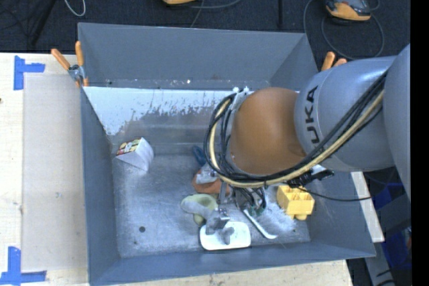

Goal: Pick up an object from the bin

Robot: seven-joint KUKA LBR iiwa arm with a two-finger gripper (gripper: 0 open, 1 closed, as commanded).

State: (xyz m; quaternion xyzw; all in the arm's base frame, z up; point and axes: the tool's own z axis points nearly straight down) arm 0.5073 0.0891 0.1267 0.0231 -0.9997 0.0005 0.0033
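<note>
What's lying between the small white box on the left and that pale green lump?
Nothing: the camera view shows bare bin floor between the white box and the pale lump.

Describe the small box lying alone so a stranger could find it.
Look in the grey bin, left side. A small white box lies there, apart from the heap beneath the arm. It alone bears coloured print.

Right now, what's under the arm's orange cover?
Poking out below the orange cover: a brown-orange piece, pale green lump, white flat piece, yellow block. Anything directly beneath is hidden.
</note>
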